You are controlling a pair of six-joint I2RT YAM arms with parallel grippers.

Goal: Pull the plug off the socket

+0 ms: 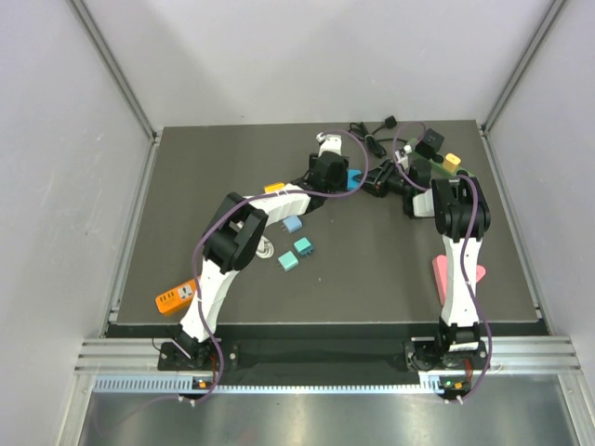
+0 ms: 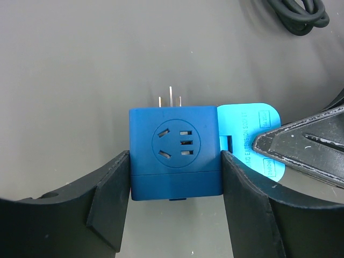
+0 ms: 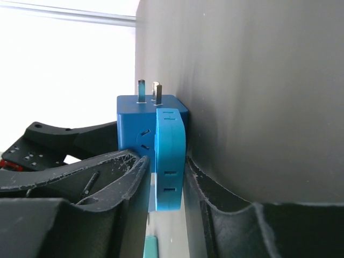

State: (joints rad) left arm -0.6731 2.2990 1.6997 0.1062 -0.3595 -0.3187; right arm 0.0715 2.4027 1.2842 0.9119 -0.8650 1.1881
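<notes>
A dark blue cube socket [image 2: 174, 156], with three metal prongs [image 2: 170, 99] on its far side, lies on the dark table. My left gripper [image 2: 174, 167] is shut on it, a finger pressed flat against each side. A flat light blue plug [image 2: 242, 134] sits in the cube's right face. My right gripper [image 3: 167, 161] is shut on this plug [image 3: 169, 156], and one of its fingers [image 2: 301, 148] shows from the right in the left wrist view. From above, both grippers meet at the blue pieces [image 1: 354, 177] at the table's back middle.
A coiled black cable [image 1: 372, 139] lies just behind the grippers. A black adapter [image 1: 432, 144], a yellow block [image 1: 452, 162] and a greenish strip [image 1: 428, 172] sit at the back right. Small teal cubes [image 1: 303, 246] lie mid-table, an orange socket strip [image 1: 175, 297] front left, a pink piece [image 1: 444, 274] by the right arm.
</notes>
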